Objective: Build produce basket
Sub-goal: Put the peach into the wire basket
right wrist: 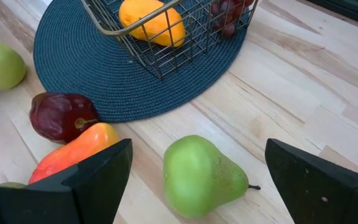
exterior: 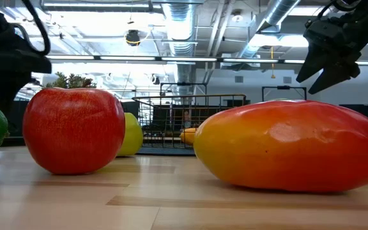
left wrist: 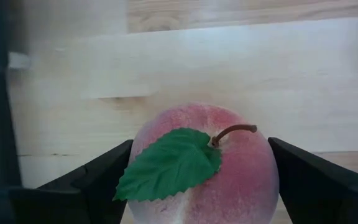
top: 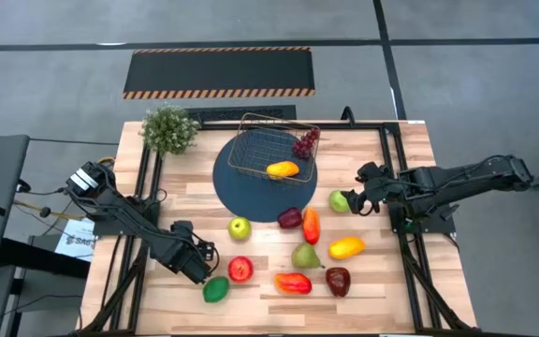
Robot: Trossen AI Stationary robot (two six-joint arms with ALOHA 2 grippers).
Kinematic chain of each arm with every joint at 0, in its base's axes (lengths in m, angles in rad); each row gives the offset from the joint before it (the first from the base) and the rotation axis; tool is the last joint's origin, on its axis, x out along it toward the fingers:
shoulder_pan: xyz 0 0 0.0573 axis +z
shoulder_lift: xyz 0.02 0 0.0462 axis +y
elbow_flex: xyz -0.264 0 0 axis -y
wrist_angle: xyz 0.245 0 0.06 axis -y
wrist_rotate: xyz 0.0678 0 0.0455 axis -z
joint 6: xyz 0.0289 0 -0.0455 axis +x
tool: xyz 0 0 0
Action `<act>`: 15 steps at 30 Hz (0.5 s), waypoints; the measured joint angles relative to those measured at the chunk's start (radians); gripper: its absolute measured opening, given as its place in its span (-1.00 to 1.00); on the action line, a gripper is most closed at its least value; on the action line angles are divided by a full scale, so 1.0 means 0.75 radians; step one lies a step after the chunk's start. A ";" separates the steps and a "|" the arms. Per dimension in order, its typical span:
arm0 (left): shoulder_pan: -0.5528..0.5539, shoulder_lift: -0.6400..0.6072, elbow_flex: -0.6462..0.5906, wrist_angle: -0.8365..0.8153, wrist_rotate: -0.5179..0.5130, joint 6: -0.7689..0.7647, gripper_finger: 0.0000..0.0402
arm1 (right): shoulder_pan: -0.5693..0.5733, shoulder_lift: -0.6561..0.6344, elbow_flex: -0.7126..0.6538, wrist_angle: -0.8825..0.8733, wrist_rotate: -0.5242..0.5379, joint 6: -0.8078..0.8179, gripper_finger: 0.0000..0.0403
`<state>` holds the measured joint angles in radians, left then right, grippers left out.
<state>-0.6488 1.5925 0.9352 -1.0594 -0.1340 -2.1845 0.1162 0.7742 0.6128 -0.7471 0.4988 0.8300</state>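
My left gripper (top: 197, 269) is low at the near left of the table and open. Its fingers stand on either side of a pink peach (left wrist: 207, 165) with a green leaf, which rests on the table; the gripper hides the peach in the high view. A lime (top: 215, 289) and a red apple (top: 240, 269) lie beside it. My right gripper (top: 361, 190) is open and raised over a green pear (right wrist: 201, 177) that lies on the table. The wire basket (top: 255, 161) stands on a dark blue mat (top: 241, 192) and holds an orange fruit (top: 283, 169) and purple grapes (top: 305, 143).
Loose on the table are a green apple (top: 240, 227), a dark purple fruit (top: 290, 218), an orange-red pepper (top: 312, 226), a second pear (top: 305, 255), a yellow fruit (top: 346, 247), a red-orange mango (top: 292, 283) and a dark red pepper (top: 338, 281). A potted plant (top: 168, 129) stands far left.
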 joint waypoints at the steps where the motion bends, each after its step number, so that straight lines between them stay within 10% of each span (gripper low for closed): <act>1: 0.000 0.000 0.000 0.001 -0.003 -0.001 0.56 | 0.000 -0.001 0.000 0.000 0.000 0.000 0.91; 15: 0.062 -0.002 0.090 -0.003 -0.205 0.057 0.55 | 0.000 -0.001 0.000 0.000 -0.001 0.010 0.91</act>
<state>-0.6020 1.5913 1.0026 -1.0615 -0.2881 -2.1417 0.1162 0.7738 0.6128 -0.7470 0.4984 0.8371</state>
